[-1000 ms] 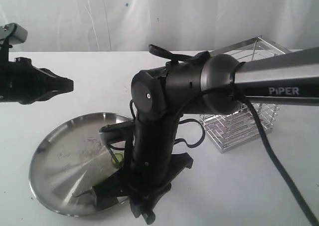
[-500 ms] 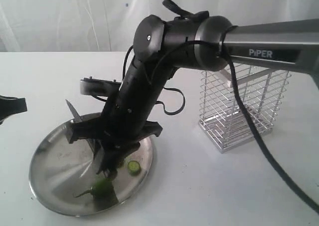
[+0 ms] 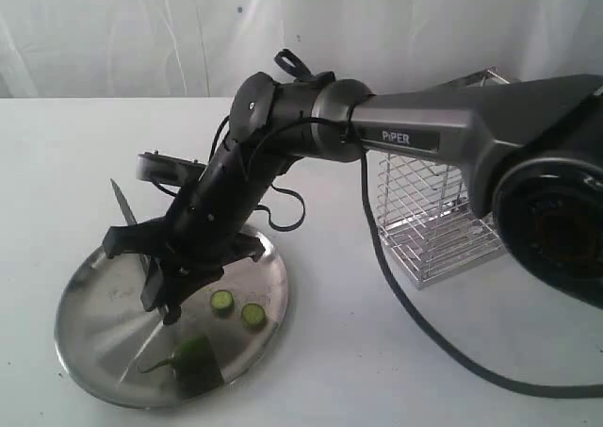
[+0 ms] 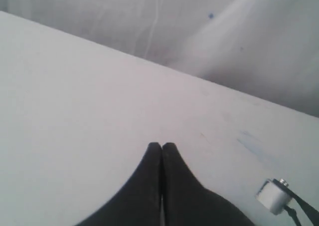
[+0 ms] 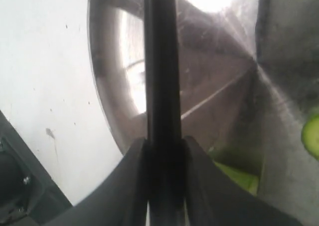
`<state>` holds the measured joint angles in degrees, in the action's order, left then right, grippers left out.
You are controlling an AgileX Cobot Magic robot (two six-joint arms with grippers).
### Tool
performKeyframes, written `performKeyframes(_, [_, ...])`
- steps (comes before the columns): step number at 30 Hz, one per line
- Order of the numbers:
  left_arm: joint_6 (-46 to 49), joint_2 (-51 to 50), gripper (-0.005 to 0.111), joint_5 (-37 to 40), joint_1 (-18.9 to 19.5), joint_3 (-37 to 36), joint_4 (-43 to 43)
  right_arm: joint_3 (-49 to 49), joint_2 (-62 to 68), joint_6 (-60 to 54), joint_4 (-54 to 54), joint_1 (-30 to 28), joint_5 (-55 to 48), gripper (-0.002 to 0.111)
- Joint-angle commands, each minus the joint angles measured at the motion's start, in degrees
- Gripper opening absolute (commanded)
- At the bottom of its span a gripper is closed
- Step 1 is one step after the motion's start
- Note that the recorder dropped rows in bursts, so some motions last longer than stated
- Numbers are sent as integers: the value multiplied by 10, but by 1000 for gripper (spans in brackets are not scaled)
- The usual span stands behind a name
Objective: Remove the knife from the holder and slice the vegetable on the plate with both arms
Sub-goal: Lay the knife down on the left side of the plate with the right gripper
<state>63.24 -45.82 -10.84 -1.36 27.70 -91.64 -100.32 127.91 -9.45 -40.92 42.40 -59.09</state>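
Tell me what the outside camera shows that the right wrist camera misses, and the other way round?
Only the outside view shows the wire holder, the long right arm marked PiPER, and the vegetable with its stem, lying near two cut slices. Only the right wrist view shows, close up, the right claw with its fingers pressed against both sides of the knife. Both views show the steel plate, the knife and some green vegetable.

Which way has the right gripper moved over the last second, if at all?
Yes. The right gripper, holding the knife, has moved back from the plate's near rim and swung left in the exterior view, over the plate's middle.
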Motion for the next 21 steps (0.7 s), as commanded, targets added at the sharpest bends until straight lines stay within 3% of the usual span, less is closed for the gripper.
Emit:
performKeyframes(1, [34, 38, 0, -48, 0, -3, -11, -5, 14, -8, -49, 4, 67, 0])
performKeyframes(9, [106, 44, 0, -57, 0, -3, -11, -5, 50, -36, -133, 30, 76, 0])
performKeyframes(21, [139, 44, 0, -55, -1, -4, -11, -4, 58, -35, -131, 50, 91, 24])
